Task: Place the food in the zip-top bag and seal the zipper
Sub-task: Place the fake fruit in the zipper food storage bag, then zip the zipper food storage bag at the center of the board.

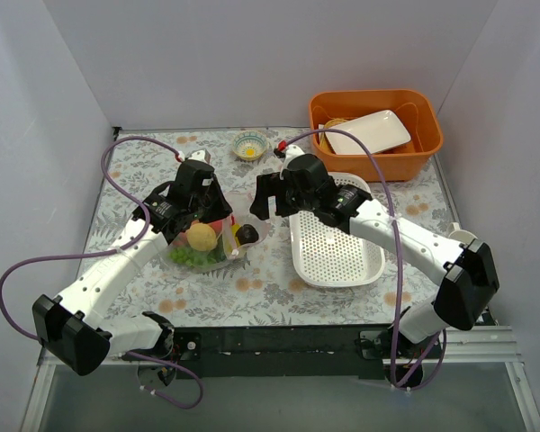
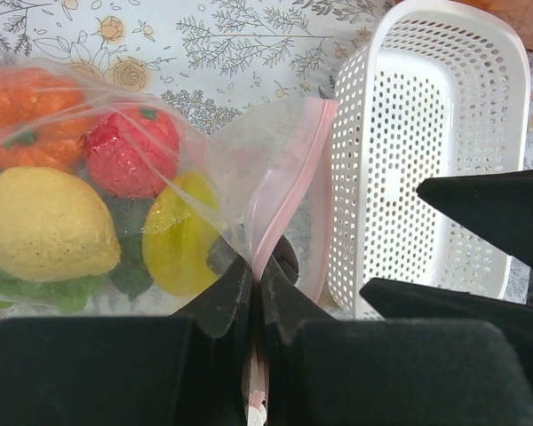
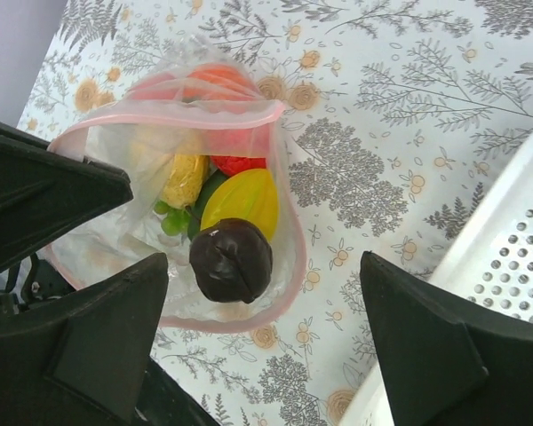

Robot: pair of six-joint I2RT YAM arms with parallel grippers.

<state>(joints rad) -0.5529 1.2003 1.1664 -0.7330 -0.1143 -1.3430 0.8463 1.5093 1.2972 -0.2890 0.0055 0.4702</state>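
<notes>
Mostly hidden grapes [image 2: 44, 291] in zip-top bag [image 2: 240, 151], left gripper [image 2: 258, 266] pinching zipper [image 2: 293, 177], right gripper [image 3: 265, 262] spread wide

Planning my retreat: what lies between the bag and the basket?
Only bare tablecloth lies between bag and basket, as the right wrist view shows.
</notes>
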